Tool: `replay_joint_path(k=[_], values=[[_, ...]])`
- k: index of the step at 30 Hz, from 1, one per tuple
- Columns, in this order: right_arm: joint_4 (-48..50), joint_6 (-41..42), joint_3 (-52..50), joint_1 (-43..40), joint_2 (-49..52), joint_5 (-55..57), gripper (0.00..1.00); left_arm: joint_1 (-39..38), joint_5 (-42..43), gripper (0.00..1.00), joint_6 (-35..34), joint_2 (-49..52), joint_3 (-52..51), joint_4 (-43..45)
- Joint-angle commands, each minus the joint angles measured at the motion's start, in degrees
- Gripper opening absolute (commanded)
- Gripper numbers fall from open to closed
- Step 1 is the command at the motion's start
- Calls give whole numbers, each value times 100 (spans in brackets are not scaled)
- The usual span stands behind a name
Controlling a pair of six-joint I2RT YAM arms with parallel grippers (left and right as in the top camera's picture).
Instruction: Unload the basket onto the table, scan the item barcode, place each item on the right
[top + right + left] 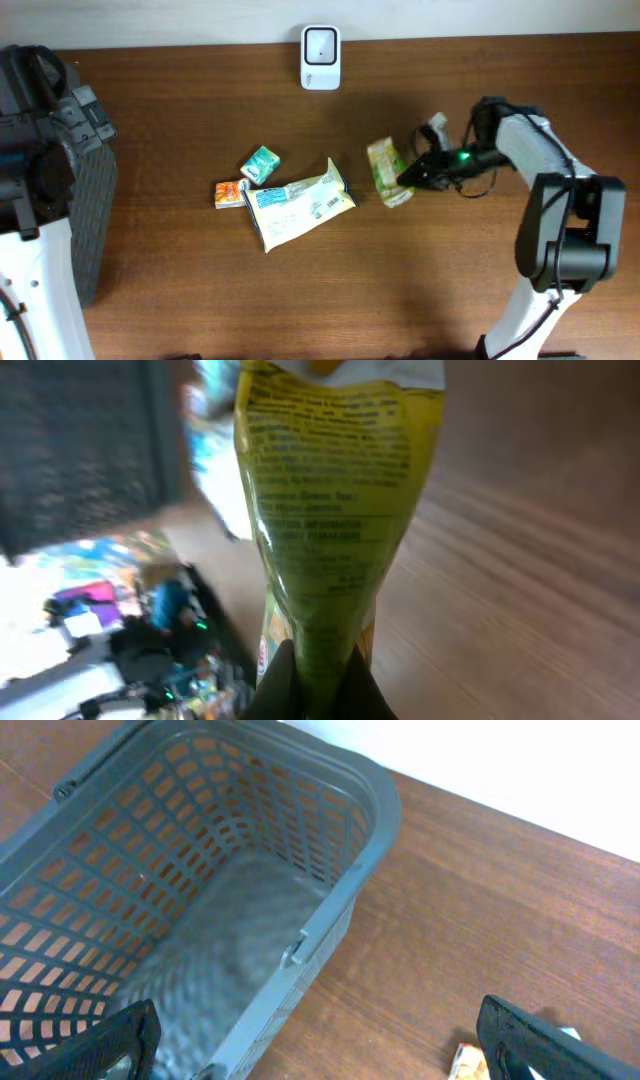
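Overhead view: brown worktop (pixel 200 290), grey mesh basket (pixel 95 200) at its left edge, nothing to be seen in it. The left arm (pixel 30 270) is parked over the basket. In the left wrist view the left gripper (pixel 318 1020) hangs above the basket rim (pixel 370 830), jaws wide apart, holding nothing. Idle, by the look of it.

The right arm (pixel 560 230) rises from the right side and reaches in low toward the middle of the worktop, forearm near level, wrist pointing left. The right gripper (pixel 408 178) is pinched on the near end of the green packet (pixel 387 172). The right wrist view confirms it: the right gripper (pixel 310 685) has both fingers together on the crimped edge of the green packet (pixel 330 510), small print facing the lens. I see no barcode on that face. Can't tell whether the packet is off the surface yet or just gripped where it lies.

Progress, my read: the grasp is made and that's all. The scanner (pixel 320 57), the white unit at the back edge, is well apart from the packet, up and to the left of it. Left to do: lift, carry to the scanner, turn the barcode side toward it.

Other items look untouched: a white packet (pixel 298 203) in the centre, a teal packet (pixel 260 165) and an orange packet (pixel 230 193) just beside it on the left.
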Motion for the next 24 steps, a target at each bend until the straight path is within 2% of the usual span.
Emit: replay_joint_path(k=[1,3,4,10,15,17,18,19,20,22,24], values=[[-479,-669,164,-247,-142,-1958,4,26,-59,99,9,-28,37,4],[-868,-767,166,-352,-142,-2977,4,26,-59,99,9,-28,37,4],[-1032,-553,212,-374,-142,-3161,4,24,-59,99,9,-28,37,4],[-2450,-643,839,-387,-509,-3161,4,24,-59,99,9,-28,37,4],[-2601,-647,1563,-662,-1637,-3161,4,24,-59,99,9,-28,37,4],[-2605,-1034,1563,-1027,-1917,-3082,4,26,-59,99,9,-28,37,2],[-2597,-1180,1563,-1029,-1919,-2868,4,26,-59,100,9,-28,37,4],[-2524,-1263,1554,-909,-1886,-2015,4,26,-59,99,9,-28,37,2],[-2485,-1263,1478,-522,-1825,-1180,4,24,-59,99,9,-28,37,2],[-2258,-1237,1394,199,-1646,-413,4,24,-59,99,7,-28,37,2],[-1864,-772,1392,662,-1316,151,4,24,-59,99,7,-28,37,4]])
